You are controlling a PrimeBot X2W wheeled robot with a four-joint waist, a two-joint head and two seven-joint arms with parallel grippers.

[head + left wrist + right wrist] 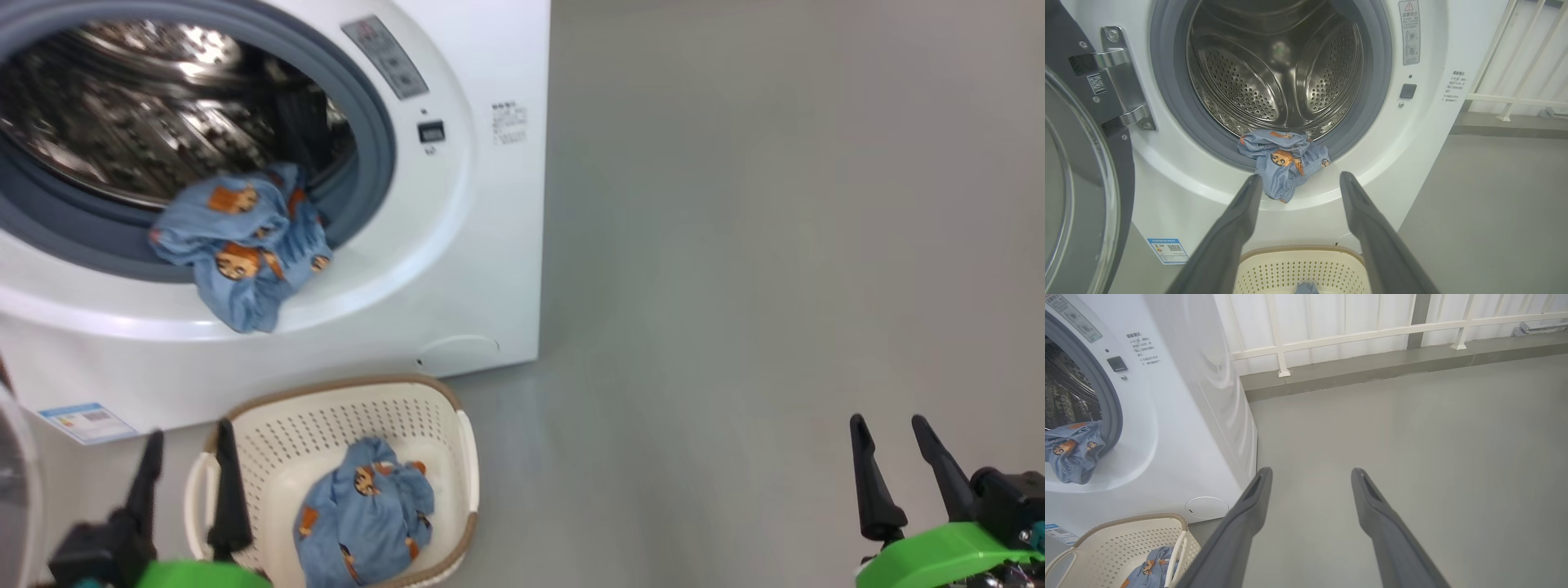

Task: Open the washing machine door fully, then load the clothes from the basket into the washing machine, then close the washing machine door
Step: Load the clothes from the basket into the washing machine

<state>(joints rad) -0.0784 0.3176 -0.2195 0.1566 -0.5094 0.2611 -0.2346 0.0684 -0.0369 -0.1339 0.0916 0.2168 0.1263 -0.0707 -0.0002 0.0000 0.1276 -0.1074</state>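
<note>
The washing machine point(490, 245) fills the upper left, its door point(1077, 183) swung open. The basket point(326, 416) below holds clothes point(363, 514); more clothes point(241, 245) drape over the lip of the drum point(122, 114). The left gripper point(189, 431) and right gripper point(888, 421) stand spread and empty at the bottom corners.

The head view's top and left edges cut off the washing machine point(490, 245), taking the upper and left parts of its drum point(122, 106). The washing machine door point(1081, 183) runs off the left and bottom edges of the left wrist view; in the head view it is a blurred sliver at the far left. The basket point(326, 408) loses its near end to the bottom edge, as does the bundle of clothes point(367, 514) inside it. Print on the blue label sticker point(86, 420) is too small to read. On the left gripper point(189, 431), the leftmost of its fingers point(147, 482) is blurred.
</note>
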